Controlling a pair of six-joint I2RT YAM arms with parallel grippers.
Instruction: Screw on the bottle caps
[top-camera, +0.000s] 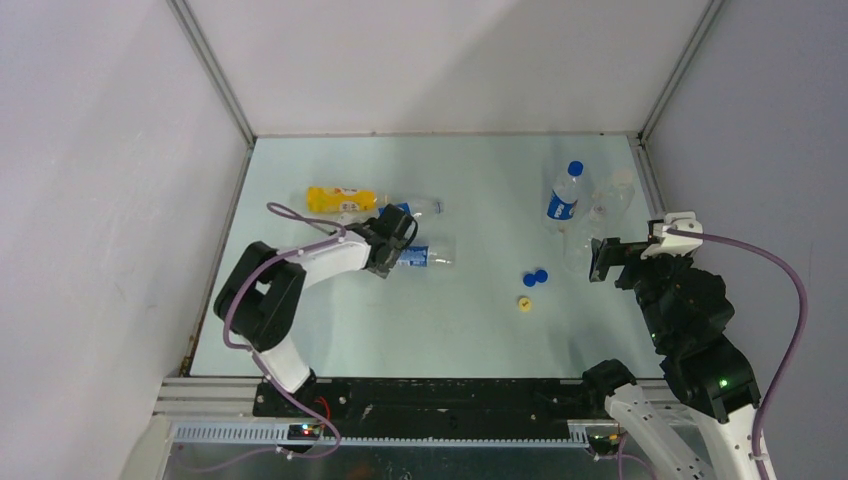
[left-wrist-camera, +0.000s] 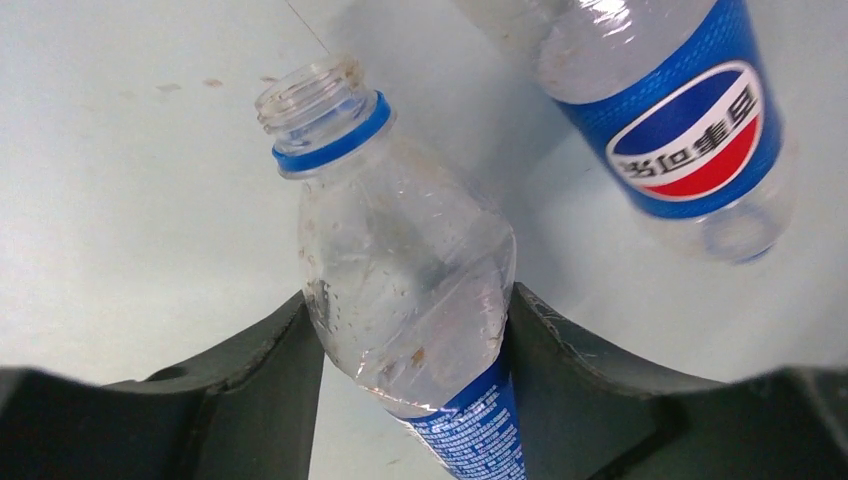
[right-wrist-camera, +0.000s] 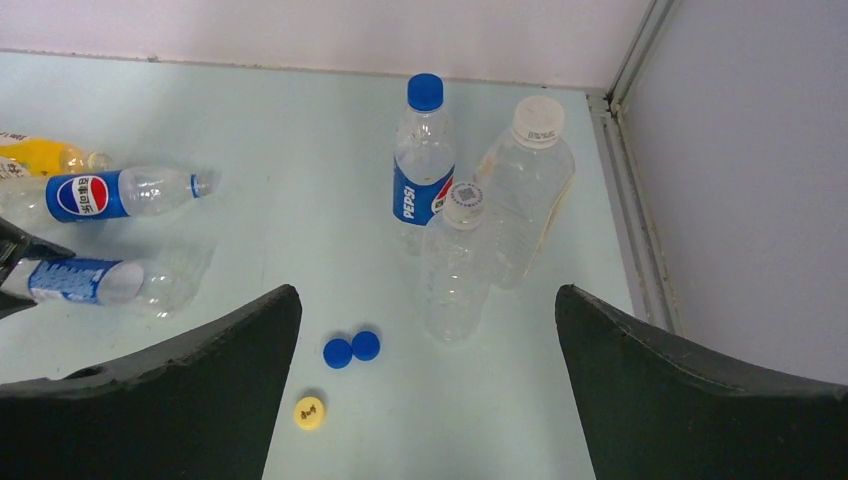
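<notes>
**While left gripper (left-wrist-camera: 408, 320) clamps a Pepsi-label bottle (left-wrist-camera: 400, 270), right gripper (right-wrist-camera: 428, 295) stands wide**

Where the left gripper closes, its two dark fingers (left-wrist-camera: 255, 375) press against either side of the Pepsi-label bottle, just below the shoulder. That bottle lies on its side. Its threaded mouth is open with a blue ring beneath, and its base is cut off by the lower edge of the left wrist view.

Just beside it lies a second Pepsi-label bottle (left-wrist-camera: 680, 130), with its base out of frame in that view. The right wrist view shows blue at its tip, too small to read as cap or ring. A yellow bottle (top-camera: 340, 198) lies beyond. Its mouth is too small to judge from overhead, and the right wrist view cuts its body off at the left edge.

The right gripper is spread wide and holds nothing. Below it on the table (right-wrist-camera: 250, 120), well apart from the lying bottles, two blue caps (right-wrist-camera: 338, 352) touch each other. The yellow cap (right-wrist-camera: 309, 412) lies near them. An upright Pepsi bottle (right-wrist-camera: 424, 170) wearing a blue cap stands beside two unlabelled bottles (right-wrist-camera: 525, 190) with white caps.
</notes>
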